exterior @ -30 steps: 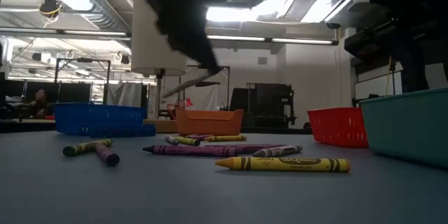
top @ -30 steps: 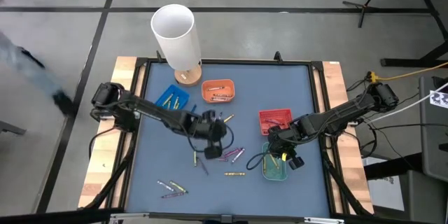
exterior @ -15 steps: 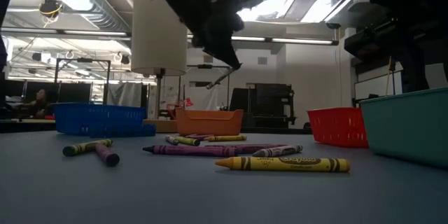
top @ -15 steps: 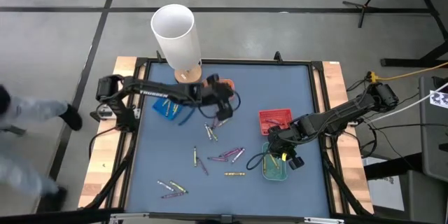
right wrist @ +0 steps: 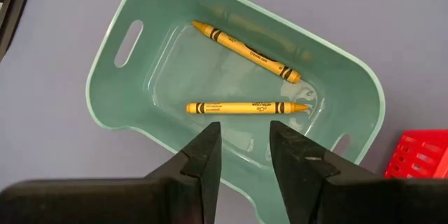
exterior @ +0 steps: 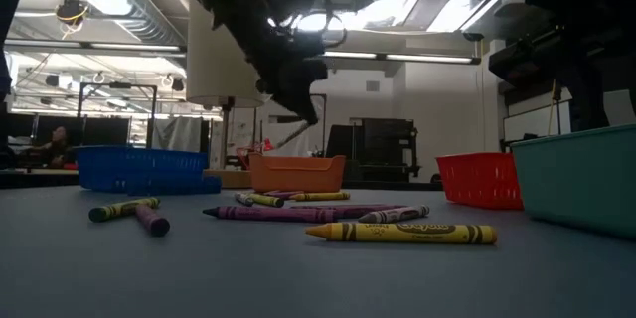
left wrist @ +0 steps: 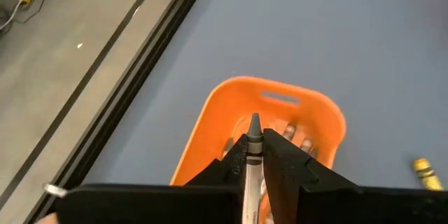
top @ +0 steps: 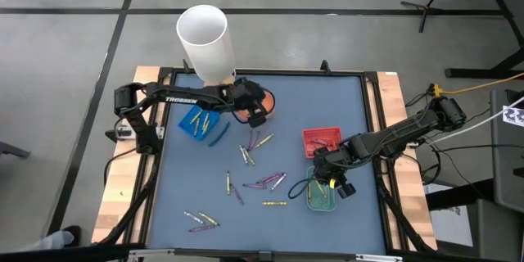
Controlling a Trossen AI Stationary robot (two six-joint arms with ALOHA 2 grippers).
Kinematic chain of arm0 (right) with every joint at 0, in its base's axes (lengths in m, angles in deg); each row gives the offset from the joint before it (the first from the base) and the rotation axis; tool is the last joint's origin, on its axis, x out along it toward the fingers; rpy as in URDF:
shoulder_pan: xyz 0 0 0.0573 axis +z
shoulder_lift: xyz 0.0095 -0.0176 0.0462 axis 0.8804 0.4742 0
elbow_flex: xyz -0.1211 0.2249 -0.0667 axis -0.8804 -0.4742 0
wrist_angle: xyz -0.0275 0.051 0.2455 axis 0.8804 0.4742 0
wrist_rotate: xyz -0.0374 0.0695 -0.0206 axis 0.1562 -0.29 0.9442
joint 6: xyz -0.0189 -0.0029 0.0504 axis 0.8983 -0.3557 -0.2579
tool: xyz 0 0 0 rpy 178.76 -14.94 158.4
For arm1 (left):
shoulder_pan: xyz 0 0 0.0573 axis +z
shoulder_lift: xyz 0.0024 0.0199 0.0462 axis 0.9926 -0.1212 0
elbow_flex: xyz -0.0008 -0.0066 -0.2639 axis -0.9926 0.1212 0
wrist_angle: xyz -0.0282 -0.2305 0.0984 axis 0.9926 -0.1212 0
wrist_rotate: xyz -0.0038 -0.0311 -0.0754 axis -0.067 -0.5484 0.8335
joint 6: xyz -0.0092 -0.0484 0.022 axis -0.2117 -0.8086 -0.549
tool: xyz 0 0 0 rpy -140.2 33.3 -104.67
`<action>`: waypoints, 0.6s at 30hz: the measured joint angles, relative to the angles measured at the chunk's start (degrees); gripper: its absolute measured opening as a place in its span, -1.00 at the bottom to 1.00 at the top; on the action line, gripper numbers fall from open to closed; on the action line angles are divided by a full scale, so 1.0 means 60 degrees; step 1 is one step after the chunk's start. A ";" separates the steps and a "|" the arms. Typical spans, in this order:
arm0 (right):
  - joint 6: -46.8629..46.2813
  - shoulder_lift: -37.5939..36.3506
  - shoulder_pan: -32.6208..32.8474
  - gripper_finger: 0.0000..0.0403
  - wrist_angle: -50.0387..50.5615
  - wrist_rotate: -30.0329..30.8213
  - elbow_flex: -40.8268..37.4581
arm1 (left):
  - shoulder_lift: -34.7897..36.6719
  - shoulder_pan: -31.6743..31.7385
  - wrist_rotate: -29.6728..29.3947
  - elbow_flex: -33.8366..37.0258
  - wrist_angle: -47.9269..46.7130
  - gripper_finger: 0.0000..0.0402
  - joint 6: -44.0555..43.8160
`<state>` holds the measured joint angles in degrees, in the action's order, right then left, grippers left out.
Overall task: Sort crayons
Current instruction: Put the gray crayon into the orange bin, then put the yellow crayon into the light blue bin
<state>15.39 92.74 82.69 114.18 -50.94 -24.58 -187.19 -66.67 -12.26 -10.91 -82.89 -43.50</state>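
My left gripper [top: 255, 115] hangs over the orange tray [left wrist: 210, 115] at the table's far middle, shut on a pale grey-white crayon [left wrist: 253, 147]. The tray holds several crayons. My right gripper [right wrist: 243, 140] is open and empty above the green tray [right wrist: 119, 91], in which two yellow crayons [right wrist: 245, 108] lie flat. Several loose crayons, yellow, purple and pale [top: 264, 182], lie on the blue table top, and more lie near the front left [top: 201, 220]. My left gripper pinches the grey-white crayon's shaft [left wrist: 252, 159] between its two fingers. The crayon lies along the fingers, and its pointed tip [left wrist: 254, 120] sticks out past them. The fingers slant down over the orange tray. The crayon is lifted clear, tilted [exterior: 290, 136].
A blue tray [top: 196, 120] with yellow crayons is at the far left and a red tray [top: 321, 140] at the right. A tall white cylinder [top: 205, 41] stands on a wooden base at the far edge, close to my left arm.
My left gripper has gone from the middle of the table toward the far edge, carrying the crayon up and clear, and now hangs over the orange tray. My right gripper has kept still.
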 joint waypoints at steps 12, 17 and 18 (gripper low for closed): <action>0.0009 0.0004 -0.0002 -0.41 0.0274 0.0003 0.0365 | -0.0007 0.0083 -0.0009 0.0466 -0.0025 -0.57 -0.0075; 0.0637 0.0004 -0.0002 -0.41 0.0608 0.0009 0.1146 | -0.0011 0.0083 -0.0007 0.0466 -0.0026 -0.53 -0.0295; 0.0890 0.0004 -0.0004 -0.41 0.0605 0.0035 0.1281 | -0.0011 0.0083 -0.0007 0.0466 -0.0026 -0.53 -0.0485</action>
<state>20.74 92.76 82.67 117.81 -50.73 -16.90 -187.25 -66.17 -12.31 -8.11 -83.04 -46.41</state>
